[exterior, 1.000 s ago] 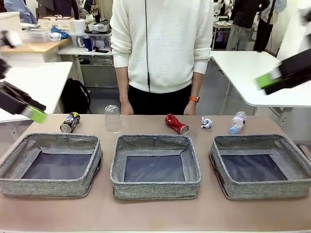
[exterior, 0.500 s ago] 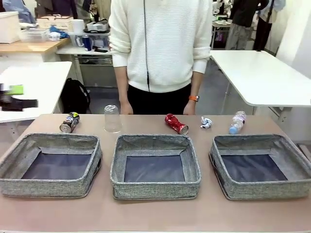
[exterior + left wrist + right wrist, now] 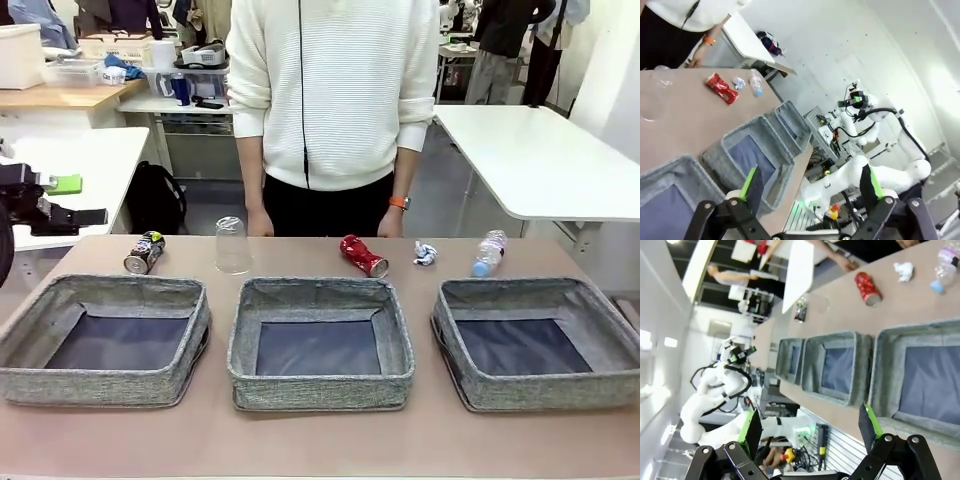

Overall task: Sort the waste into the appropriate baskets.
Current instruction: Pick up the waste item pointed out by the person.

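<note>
Five waste items (image 3: pixel 363 255) are sitting along the table's (image 3: pixel 320 440) far edge, baskets (image 3: pixel 320 388) empty, left gripper (image 3: pixel 811 185) and right gripper (image 3: pixel 810 427) hanging wide open; light clear plastic cup (image 3: pixel 232 246) could tip if pinched off-centre.

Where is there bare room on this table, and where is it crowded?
Bare: the table strip nearest the camera, before the left basket, middle basket and right basket; also the far stretch between clear cup and crushed red can. Crowded: that can, paper wad and bottle sit close; gaps between baskets are narrow.
</note>
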Motion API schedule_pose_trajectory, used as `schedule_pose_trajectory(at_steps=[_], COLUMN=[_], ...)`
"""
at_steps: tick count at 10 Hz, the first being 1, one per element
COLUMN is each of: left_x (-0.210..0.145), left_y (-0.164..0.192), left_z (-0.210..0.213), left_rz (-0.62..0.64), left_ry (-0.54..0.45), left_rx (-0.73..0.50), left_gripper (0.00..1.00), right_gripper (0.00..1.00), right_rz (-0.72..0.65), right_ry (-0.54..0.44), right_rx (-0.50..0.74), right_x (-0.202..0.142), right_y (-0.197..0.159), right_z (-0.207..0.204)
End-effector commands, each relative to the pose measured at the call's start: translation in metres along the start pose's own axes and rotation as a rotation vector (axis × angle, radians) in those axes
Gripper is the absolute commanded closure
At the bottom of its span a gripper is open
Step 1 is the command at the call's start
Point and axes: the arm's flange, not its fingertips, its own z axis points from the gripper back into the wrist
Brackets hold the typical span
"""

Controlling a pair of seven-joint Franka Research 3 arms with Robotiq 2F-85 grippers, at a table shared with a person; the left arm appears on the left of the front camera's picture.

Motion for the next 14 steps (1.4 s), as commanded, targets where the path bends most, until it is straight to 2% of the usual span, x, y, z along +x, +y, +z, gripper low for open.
schedule_pose_trajectory(at_steps=[1,2,3,4,5,6,14], left_x=[-0.001,-0.002,-0.001,-0.005,-0.01,-0.013,-0.013], left_y=[0.008,0.016,0.029,0.043,0.048,0.035,0.035], left_z=[-0.012,0.019,0.071,0.124,0.149,0.084,0.084], left_rz=[0.013,0.095,0.197,0.291,0.348,0.176,0.176], left_ry=[-0.008,-0.024,-0.045,-0.122,-0.256,-0.075,-0.075], left_rx=[-0.014,0.153,0.267,0.334,0.384,0.276,0.276], left_gripper=[0.0,0.0,0.0,0.0,0.0,0.0,0.0], right_gripper=[0.0,0.0,0.0,0.0,0.0,0.0,0.0], right_rz=[-0.007,-0.055,-0.132,-0.202,-0.273,-0.14,-0.14], right_ry=[-0.013,0.008,0.024,0.024,-0.041,0.015,0.015], right_rx=[0.0,0.031,0.088,0.085,-0.06,0.051,0.051], right_x=[0.001,0.005,0.006,0.005,0.003,-0.004,-0.004], right_y=[-0.009,-0.012,-0.032,-0.055,-0.068,-0.036,-0.036], right_z=[0.003,0.015,0.033,0.048,0.05,0.028,0.028])
